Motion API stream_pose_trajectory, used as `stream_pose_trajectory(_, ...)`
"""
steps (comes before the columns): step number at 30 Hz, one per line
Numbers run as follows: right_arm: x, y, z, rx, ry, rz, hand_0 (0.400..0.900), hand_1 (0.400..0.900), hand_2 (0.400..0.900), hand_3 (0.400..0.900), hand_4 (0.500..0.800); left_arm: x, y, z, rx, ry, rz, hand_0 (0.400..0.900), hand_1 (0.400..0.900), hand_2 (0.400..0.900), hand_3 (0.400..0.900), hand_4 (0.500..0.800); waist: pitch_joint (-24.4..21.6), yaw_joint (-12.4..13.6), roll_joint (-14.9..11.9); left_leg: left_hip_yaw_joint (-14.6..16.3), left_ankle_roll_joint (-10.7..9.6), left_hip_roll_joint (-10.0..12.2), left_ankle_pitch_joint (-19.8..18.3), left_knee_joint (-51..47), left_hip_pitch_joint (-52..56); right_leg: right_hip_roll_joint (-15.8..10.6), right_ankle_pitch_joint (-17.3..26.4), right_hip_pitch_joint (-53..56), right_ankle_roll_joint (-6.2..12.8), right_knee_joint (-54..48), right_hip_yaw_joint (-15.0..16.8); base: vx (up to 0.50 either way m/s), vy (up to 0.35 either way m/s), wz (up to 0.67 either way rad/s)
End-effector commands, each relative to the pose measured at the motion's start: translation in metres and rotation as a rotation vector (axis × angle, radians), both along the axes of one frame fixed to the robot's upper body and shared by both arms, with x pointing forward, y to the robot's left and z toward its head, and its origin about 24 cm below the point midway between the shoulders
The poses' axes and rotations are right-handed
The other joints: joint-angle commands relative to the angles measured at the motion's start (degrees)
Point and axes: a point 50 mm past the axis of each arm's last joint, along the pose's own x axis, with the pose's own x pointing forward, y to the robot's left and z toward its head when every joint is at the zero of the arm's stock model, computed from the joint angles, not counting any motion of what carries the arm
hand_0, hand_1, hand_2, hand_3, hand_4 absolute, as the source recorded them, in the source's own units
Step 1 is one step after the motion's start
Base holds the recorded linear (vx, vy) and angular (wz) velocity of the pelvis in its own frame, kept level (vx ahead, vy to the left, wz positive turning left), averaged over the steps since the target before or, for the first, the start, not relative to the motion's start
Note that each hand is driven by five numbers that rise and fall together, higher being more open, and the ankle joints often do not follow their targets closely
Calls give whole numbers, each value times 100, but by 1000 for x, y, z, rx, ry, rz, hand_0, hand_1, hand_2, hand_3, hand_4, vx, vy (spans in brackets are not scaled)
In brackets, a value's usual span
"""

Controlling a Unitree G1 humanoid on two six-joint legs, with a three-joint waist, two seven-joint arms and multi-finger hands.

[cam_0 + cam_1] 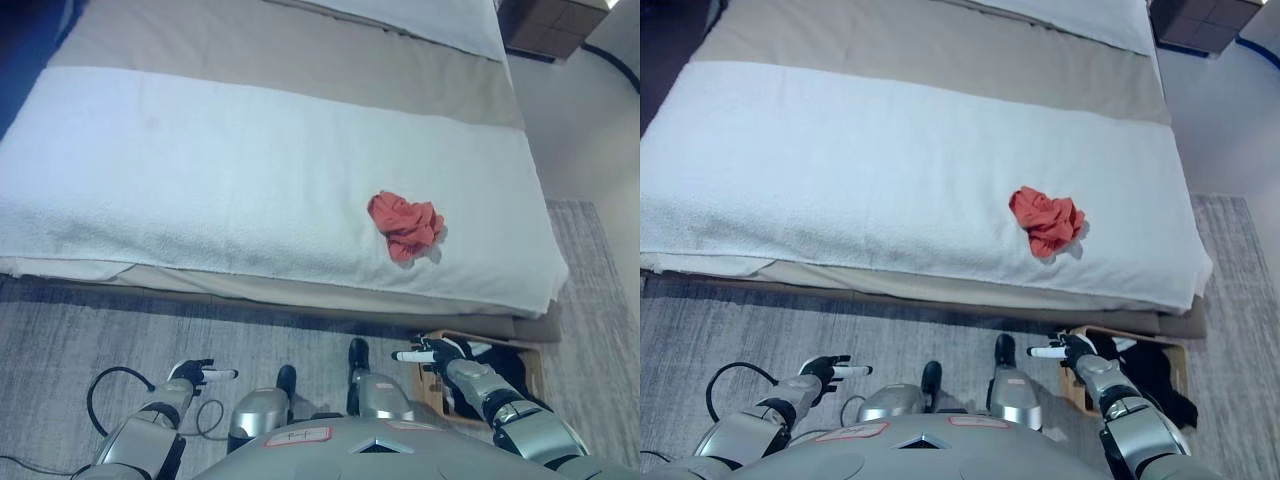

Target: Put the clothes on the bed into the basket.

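A crumpled red garment (404, 224) lies on the white blanket of the bed (200, 170), near its right front corner. On the floor at the lower right stands a brown basket (533, 362) with dark clothing (1155, 375) inside. My right hand (432, 353) hovers over the basket's left side, fingers straight and holding nothing. Low over the rug at the lower left is my left hand (195, 373), open and empty. Both hands are well short of the red garment.
A grey rug (90, 330) covers the floor in front of the bed. A dark nightstand (550, 25) stands at the top right beside the bed. A white pillow (420, 18) lies at the bed's head.
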Motion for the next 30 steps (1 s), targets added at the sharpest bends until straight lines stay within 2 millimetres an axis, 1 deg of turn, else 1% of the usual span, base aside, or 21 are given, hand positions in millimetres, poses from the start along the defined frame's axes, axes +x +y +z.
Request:
stream_pose_trajectory(1,58,-61,58,-203,-231,45,900,900,900,900,800,7,-1,2,-15,-26,-4,900,900,900,900,800,-308,-167,266,37,-389,453,-524,337,-328,165,-485,-392,50,494,98,177,-275,13)
stream_pose_trajectory(2,57,-62,58,-204,-230,45,900,900,900,900,800,7,-1,2,-16,-26,-4,900,900,900,900,800,-309,-171,271,33,-391,456,-524,335,-327,167,-486,-390,49,494,92,153,-267,18)
stream_pose_trajectory(3,65,-74,71,-251,-276,44,900,900,900,900,800,9,-6,1,-29,-32,-17,900,900,900,900,800,-335,-207,355,49,-447,538,-510,353,-346,215,-569,-366,1,503,69,104,-210,15)
stream_pose_trajectory(4,86,-89,100,-318,-367,85,900,900,900,900,800,9,-13,-2,-52,-33,-40,900,900,900,900,800,-359,-271,464,67,-513,615,-481,373,-389,267,-642,-319,-43,464,37,126,-264,19)
stream_pose_trajectory(5,95,-97,114,-358,-409,92,900,900,900,900,800,8,-17,-3,-60,-32,-50,900,900,900,900,800,-373,-287,514,87,-543,655,-456,366,-406,296,-667,-293,-63,426,11,102,-233,15)
stream_pose_trajectory(6,110,-101,133,-392,-464,113,900,900,900,900,800,8,-22,-4,-70,-30,-63,900,900,900,900,800,-389,-293,569,109,-572,691,-436,350,-406,325,-687,-261,-77,373,-7,76,-139,4)
stream_pose_trajectory(7,119,-103,146,-421,-501,133,900,900,900,900,800,7,-27,-6,-80,-25,-74,900,900,900,900,800,-408,-306,623,118,-589,711,-421,334,-402,341,-695,-224,-89,326,-4,53,-85,-1)
stream_pose_trajectory(8,119,-103,146,-422,-501,134,900,900,900,900,800,7,-28,-6,-81,-26,-74,900,900,900,900,800,-405,-308,629,118,-590,713,-421,331,-398,344,-694,-220,-90,323,-5,60,-90,-7)
stream_pose_trajectory(9,142,-104,173,-475,-574,160,900,900,900,900,800,7,-33,-8,-90,-23,-86,900,900,900,900,800,-421,-294,707,157,-607,736,-394,299,-397,371,-703,-186,-106,262,-13,51,-94,-8)
stream_pose_trajectory(10,153,-100,185,-492,-608,180,900,900,900,900,800,7,-35,-8,-90,-19,-90,900,900,900,900,800,-428,-284,741,184,-617,753,-371,272,-384,373,-698,-161,-113,237,-15,51,-94,-8)
stream_pose_trajectory(11,153,-100,185,-493,-609,181,900,900,900,900,800,7,-35,-8,-91,-20,-89,900,900,900,900,800,-422,-288,746,186,-617,755,-370,268,-378,375,-697,-157,-114,236,-13,47,-55,-12)
stream_pose_trajectory(12,174,-91,210,-519,-677,219,900,900,900,900,800,3,-37,-10,-94,-9,-89,900,900,900,900,800,-442,-249,796,246,-630,773,-354,214,-343,377,-689,-113,-119,171,-30,45,-39,-14)
stream_pose_trajectory(13,185,-85,222,-535,-709,239,900,900,900,900,800,1,-39,-11,-97,-2,-88,900,900,900,900,800,-448,-227,810,288,-635,785,-350,205,-330,376,-680,-96,-117,140,-43,58,-48,-17)
stream_pose_trajectory(14,193,-81,230,-549,-730,250,900,900,900,900,800,-1,-40,-12,-100,3,-89,900,900,900,900,800,-451,-208,821,312,-635,793,-344,192,-318,373,-672,-77,-117,118,-44,26,-20,-9)
stream_pose_trajectory(15,193,-80,230,-549,-731,251,900,900,900,900,800,-1,-40,-12,-101,3,-88,900,900,900,900,800,-446,-212,824,313,-635,793,-344,190,-314,374,-671,-74,-117,117,-43,27,-27,-7)
stream_pose_trajectory(16,206,-74,244,-573,-751,265,900,900,900,900,800,-7,-43,-14,-108,22,-90,900,900,900,900,800,-441,-164,833,344,-635,795,-332,162,-312,368,-655,-69,-118,83,-50,28,-24,-5)
stream_pose_trajectory(17,211,-75,252,-588,-754,250,900,900,900,900,800,-10,-44,-15,-110,31,-86,900,900,900,900,800,-447,-132,832,352,-633,790,-323,140,-304,363,-650,-54,-120,64,-58,35,-32,-6)
stream_pose_trajectory(18,219,-70,262,-606,-768,257,900,900,900,900,800,-12,-44,-16,-112,35,-82,900,900,900,900,800,-428,-105,840,361,-633,787,-308,119,-303,358,-643,-54,-118,57,-61,0,0,0)
stream_pose_trajectory(23,236,-65,296,-669,-795,238,900,900,900,900,800,-10,-46,-15,-121,23,-79,900,900,900,900,800,-308,7,916,348,-647,753,-216,67,-419,317,-598,-154,-117,45,-78,-20,-14,5)
stream_pose_trajectory(25,239,-64,304,-679,-804,229,900,900,900,900,800,-8,-46,-15,-122,14,-75,900,900,900,900,800,-247,46,969,330,-654,736,-175,59,-492,293,-584,-209,-119,41,-96,-23,-12,10)
stream_pose_trajectory(30,243,-62,315,-697,-816,212,900,900,900,900,800,-8,-46,-14,-121,2,-82,900,900,900,900,800,-83,167,1114,248,-687,708,-66,37,-671,256,-572,-317,-125,28,-168,-23,-25,12)
